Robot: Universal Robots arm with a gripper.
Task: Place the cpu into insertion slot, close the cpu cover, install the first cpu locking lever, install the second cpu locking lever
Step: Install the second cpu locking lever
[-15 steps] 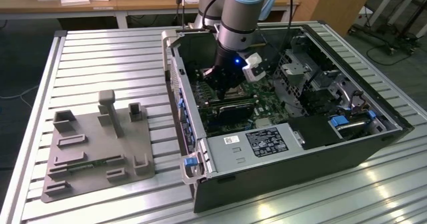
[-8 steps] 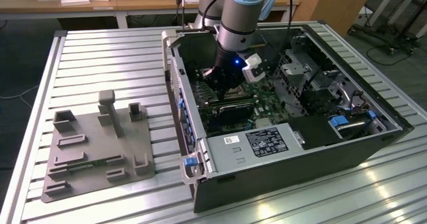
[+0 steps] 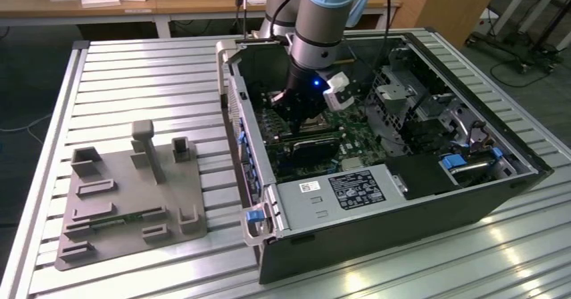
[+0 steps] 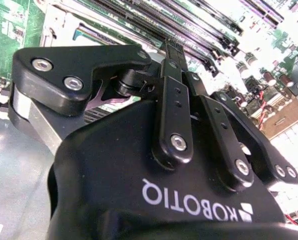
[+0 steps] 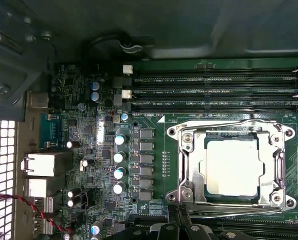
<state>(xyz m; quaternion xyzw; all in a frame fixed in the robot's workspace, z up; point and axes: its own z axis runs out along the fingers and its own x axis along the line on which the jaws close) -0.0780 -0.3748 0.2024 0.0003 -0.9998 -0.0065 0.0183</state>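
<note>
Slatted metal table (image 3: 134,98), wooden desks behind; open computer case (image 3: 392,198) lying on it, grey fixture block (image 3: 134,198) to the exterior view's left. Arm reaching straight down into the case, gripper (image 3: 299,108) low over the motherboard (image 5: 104,150); fingers (image 4: 175,65) drawn close together. Cpu (image 5: 233,167) seated in insertion slot (image 5: 264,186), cpu cover (image 5: 189,165) lying flat around it.
</note>
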